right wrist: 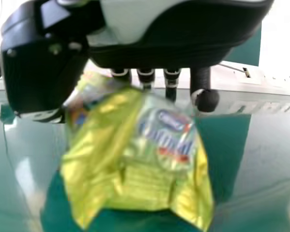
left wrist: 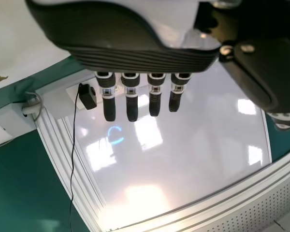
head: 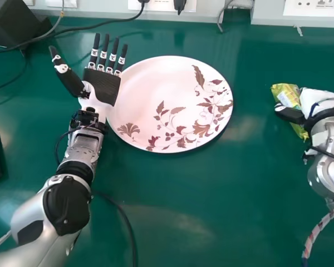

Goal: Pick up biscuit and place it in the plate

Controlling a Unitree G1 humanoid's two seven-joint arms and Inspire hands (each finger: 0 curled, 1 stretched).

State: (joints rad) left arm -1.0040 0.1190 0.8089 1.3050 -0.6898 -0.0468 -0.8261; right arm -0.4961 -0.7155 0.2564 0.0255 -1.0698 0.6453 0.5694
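My left hand [head: 104, 86] is spread, fingers straight and thumb held out, at the left rim of the round white plate with brown leaves and flowers [head: 156, 89], which lies on the glossy green tabletop [head: 256, 211]. Well to the plate's right, my right hand [head: 323, 105] pinches the yellow-green, shiny foil biscuit packet [head: 286, 94] between thumb and fingers.

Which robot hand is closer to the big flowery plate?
The left hand. It is right at the plate's left edge, fingers straight. The right hand is well off to the plate's right, holding the biscuit packet.
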